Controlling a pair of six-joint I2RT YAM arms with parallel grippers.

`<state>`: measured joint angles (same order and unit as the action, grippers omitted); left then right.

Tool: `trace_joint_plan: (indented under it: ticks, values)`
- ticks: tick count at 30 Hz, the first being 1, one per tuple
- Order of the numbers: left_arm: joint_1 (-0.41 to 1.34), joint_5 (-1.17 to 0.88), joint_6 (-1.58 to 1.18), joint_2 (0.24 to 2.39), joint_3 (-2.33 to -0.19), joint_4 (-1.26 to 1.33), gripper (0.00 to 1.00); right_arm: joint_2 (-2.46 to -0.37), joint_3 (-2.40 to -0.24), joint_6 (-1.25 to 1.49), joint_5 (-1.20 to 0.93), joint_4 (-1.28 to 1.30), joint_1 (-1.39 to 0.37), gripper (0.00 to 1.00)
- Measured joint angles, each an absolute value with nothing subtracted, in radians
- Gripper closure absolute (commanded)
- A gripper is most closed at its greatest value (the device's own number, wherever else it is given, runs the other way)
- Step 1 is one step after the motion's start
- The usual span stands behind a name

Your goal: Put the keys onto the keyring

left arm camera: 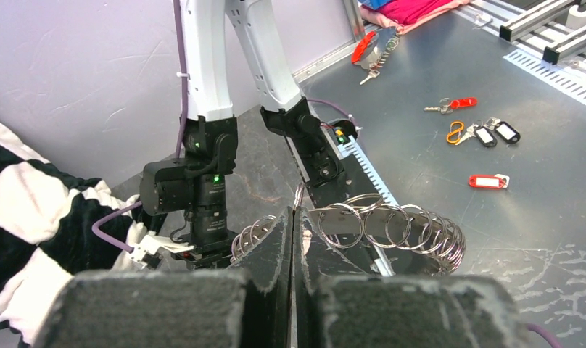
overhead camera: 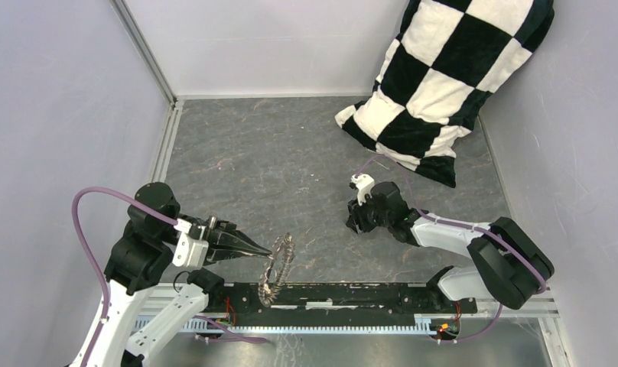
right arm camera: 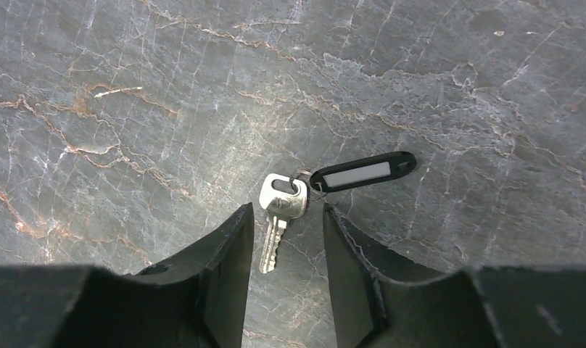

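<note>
Key (right arm camera: 283, 197) between right pincer (right arm camera: 286, 214) tips, keyring (overhead camera: 286, 246) — well left

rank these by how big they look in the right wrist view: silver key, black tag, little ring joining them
Largest: black oblong plastic tag and silver metal key, about alike, unranked.
Smallest: small metal split ring.

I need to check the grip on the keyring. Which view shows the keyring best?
Left wrist: the keyring sits close up, its looped rings distinct, pinched at the tips of the left fingers. Top external shows it small and nearly edge-on; right wrist shows none of it.
</note>
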<state>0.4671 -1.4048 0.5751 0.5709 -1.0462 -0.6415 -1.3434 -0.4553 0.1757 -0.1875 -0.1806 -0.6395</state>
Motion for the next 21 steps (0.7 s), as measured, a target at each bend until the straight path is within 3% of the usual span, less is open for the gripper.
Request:
trace_joint_plan:
  ticks: [12, 21]
  values:
    - [0.467, -1.389, 0.585, 0.569, -1.045, -0.649, 0.98, -1.390, -0.482, 0.172, -0.200, -0.186, -0.640, 0.69]
    - [0.467, -1.388, 0.589, 0.569, -1.045, -0.649, 0.98, -1.445, -0.528, 0.135, -0.197, -0.184, -0.640, 0.88]
